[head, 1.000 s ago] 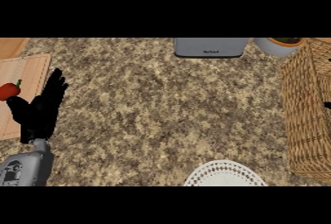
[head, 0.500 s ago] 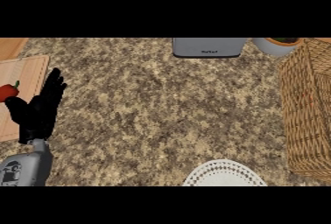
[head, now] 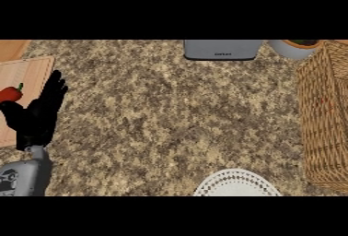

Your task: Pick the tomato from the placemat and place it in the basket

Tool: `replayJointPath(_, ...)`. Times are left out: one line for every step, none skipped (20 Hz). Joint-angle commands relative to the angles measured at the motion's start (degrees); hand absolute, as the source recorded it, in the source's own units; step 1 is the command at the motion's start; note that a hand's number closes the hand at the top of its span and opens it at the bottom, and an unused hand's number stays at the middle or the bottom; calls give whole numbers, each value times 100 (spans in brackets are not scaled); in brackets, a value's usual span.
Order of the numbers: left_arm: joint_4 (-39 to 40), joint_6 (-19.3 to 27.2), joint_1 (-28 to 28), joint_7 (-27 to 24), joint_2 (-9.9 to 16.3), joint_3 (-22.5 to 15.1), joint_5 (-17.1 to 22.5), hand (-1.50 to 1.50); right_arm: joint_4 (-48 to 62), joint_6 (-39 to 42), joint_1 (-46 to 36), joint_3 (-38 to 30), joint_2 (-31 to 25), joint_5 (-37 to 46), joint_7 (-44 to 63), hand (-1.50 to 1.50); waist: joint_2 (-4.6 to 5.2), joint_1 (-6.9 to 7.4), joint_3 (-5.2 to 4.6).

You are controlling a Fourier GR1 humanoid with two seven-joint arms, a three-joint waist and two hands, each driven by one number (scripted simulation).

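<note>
— So where is the tomato point(head: 9, 93) now?
— On the tan placemat point(head: 31, 76) at the left edge, well apart from the basket point(head: 325, 115) on the right. The left robot hand point(head: 38, 115) lies just beside it, fingers straight and spread, thumb toward the fruit, holding nothing. The right robot hand is out of view.
— How should the grasp go?
— I'd judge the fingers need to come round both sides of the tomato before curling, then lift clear of the surface point(head: 176, 120).
— And its looks?
— Small, red, round, with a green stem pointing up; partly cut off by the edge.
</note>
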Motion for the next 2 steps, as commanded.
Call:
replayJointPath(109,297,-328,78,-209,-136,-182,0,95,633,333,-211,-405,-289,-318,-150,3,-21,1)
replayJointPath(267,-80,81,-299,14,1,-28,0,128,502,373,-187,-298,-264,-402,-150,19,47,5)
